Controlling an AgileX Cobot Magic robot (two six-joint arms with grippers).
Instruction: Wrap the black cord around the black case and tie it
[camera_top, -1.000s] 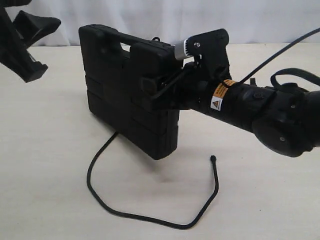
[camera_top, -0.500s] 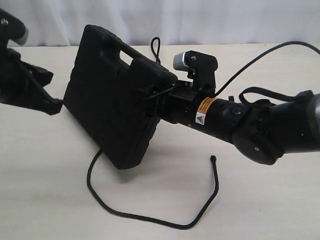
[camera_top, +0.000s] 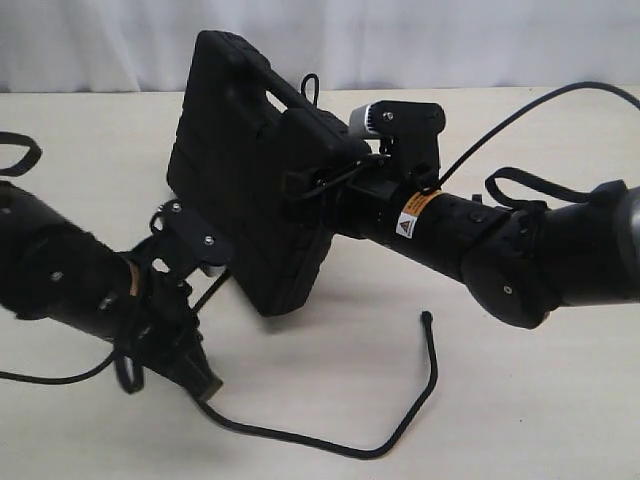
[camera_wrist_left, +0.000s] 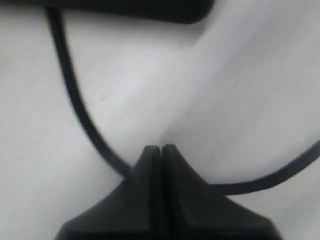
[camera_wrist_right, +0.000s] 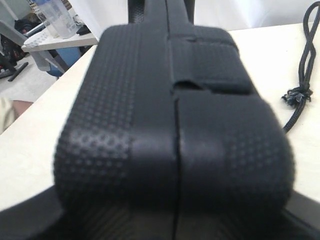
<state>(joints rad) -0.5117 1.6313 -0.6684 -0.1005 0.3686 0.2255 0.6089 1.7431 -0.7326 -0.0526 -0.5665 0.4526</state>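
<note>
Tilting over open table (camera_top: 530, 400), one case (camera_top: 250, 190) sits clamped in right gripper (camera_top: 305, 185); left gripper (camera_wrist_left: 161, 149) fingers together at one cord (camera_top: 400, 430).

Matt moulded plastic forms the black case (camera_top: 245, 190), its edge stippled with fine raised dots. The black cord (camera_top: 300, 439), lying at 6 o'clock on the table (camera_top: 540, 400), is rough braided fibre, frayed at its knot. The tabletop looks pale, smooth and matt. My left gripper (camera_wrist_left: 161, 148) has smooth matt black plastic fingers. My right arm (camera_top: 520, 250) wears a black shell with a faint sheen, a glossy orange-and-white sticker (camera_top: 407, 224) and a silvery, metal-looking collar (camera_top: 362, 118). White cloth (camera_top: 100, 40) hangs at 12 o'clock.
</note>
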